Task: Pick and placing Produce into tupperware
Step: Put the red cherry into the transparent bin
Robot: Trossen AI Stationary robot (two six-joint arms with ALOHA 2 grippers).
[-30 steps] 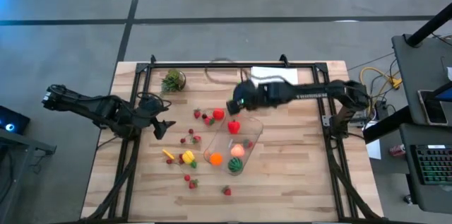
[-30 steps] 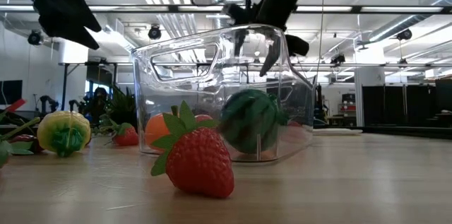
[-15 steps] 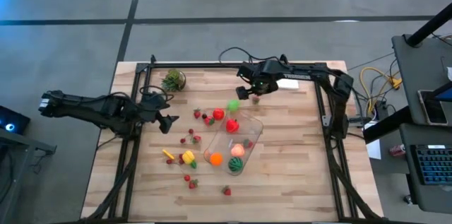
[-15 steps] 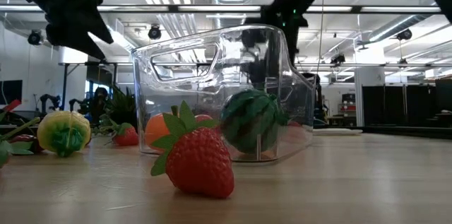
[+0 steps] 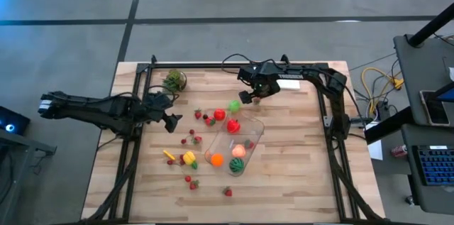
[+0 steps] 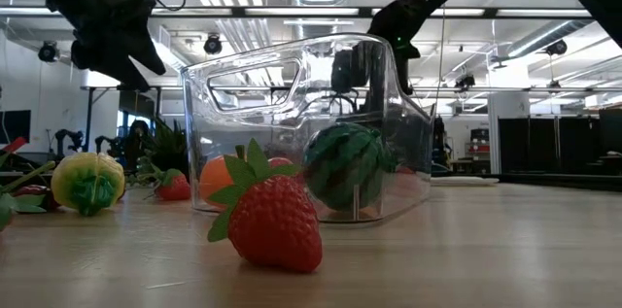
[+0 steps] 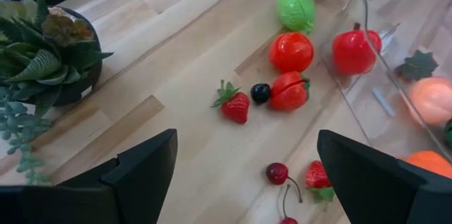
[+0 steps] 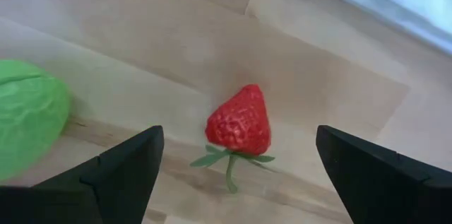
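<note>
Two tools are working over the desk, and both are standing released and carrying nothing. Going near to far in the low view, a large strawberry (image 6: 264, 213) is lying closest, left of the picture's centre, with the tupperware (image 6: 301, 123) sitting just behind it and already holding a watermelon piece (image 6: 345, 165) and an orange piece (image 6: 222, 176); a yellow pepper (image 6: 87, 182) is resting at the left edge. In the high view the tupperware (image 5: 252, 127) is sitting just right of centre, with loose produce scattered to its left and below it. The right tool (image 8: 236, 171) is hovering above a small strawberry (image 8: 239, 121) near the top centre of the high view, a green piece (image 8: 28, 114) lying just beside it. Judging from this, the risk is that the rounded berry is going to roll or squirt out as the fingers close, or that one finger is going to clip the green piece and knock it away. The left tool (image 7: 244, 174) is facing a cluster of a red tomato (image 7: 290, 51), a cherry and strawberries, where closely packed pieces could be scattered or two caught at once. Only the right wrist view is showing the berry lined up between its fingers; the low view is hiding it behind the tub, though it alone is showing the tub's wall height that a carried piece must clear. The potted plant (image 5: 173, 80) is standing farthest back, upper left.
</note>
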